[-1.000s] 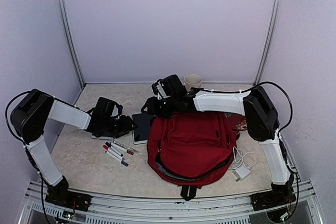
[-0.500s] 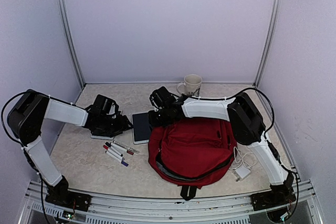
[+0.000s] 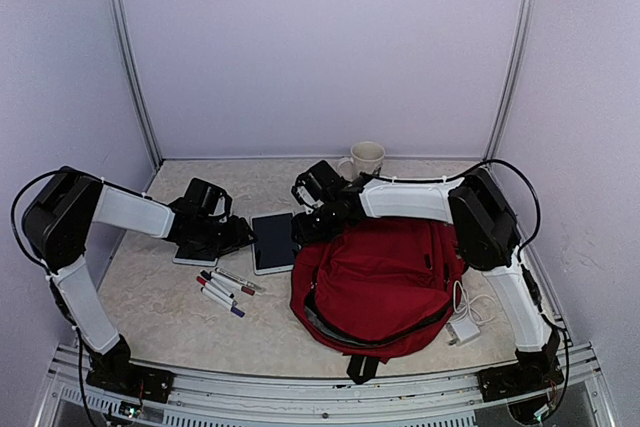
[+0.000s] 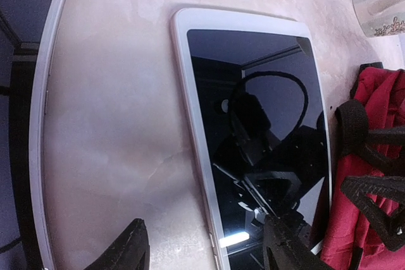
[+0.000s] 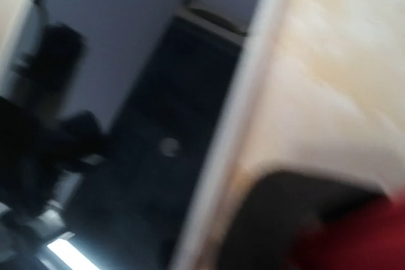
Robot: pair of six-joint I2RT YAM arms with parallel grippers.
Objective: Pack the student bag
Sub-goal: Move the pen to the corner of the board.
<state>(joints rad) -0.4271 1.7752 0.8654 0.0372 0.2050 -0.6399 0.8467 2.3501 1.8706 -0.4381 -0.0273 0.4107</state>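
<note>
Left of centre on the table: left gripper, low over the surface. Stands wide open, fingertips well apart, nothing gripped between them. Points toward the left long edge of the tablet.

Under the left wrist: second flat device, white-rimmed, flat on the table.

Just in front of that device: loose markers, side by side, slanted, touching or nearly touching one another.

Left of centre: tablet, face up, dark screen, white rim. Lies between the two grippers, apart from the markers.

At centre: right gripper, low at the far left corner of the student bag, just beside the tablet's right edge. Wrist view blurred; cannot tell whether wide, narrow or closed on anything.

Behind, near the back wall: pale mug, upright.

Right of centre: student bag, dark red, flat on the table, largest item present. Shows a dark curved gap along its near side and a black strap at the near edge.

At far right: white charger with coiled cable, just beside the bag's near right side.
</note>
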